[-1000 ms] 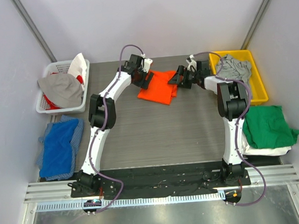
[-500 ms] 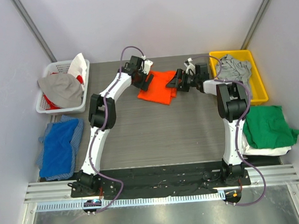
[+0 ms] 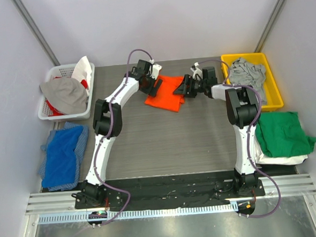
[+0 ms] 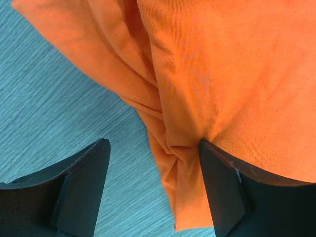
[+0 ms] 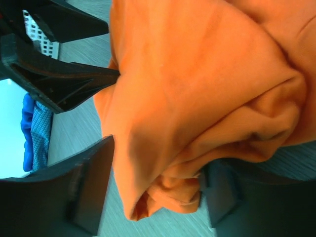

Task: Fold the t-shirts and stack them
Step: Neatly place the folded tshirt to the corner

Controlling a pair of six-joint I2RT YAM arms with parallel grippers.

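No legible text, label, brand, number or sign in any view. Only plain, unprinted fabric on the bright orange short-sleeved cloth t-shirt (image 3: 166, 94) at 12 o'clock on the grey wood-grain table (image 3: 170, 144). Nothing readable on the white plastic lattice basket (image 3: 64, 116) at 10 o'clock, nor on the yellow plastic bin (image 3: 270, 103) at 2 o'clock.

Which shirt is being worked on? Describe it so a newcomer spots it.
Start at the far edge of the grey table, between the white basket and the yellow bin. The orange t-shirt lies there roughly folded; no other garment is orange or sits between the left gripper and right gripper.
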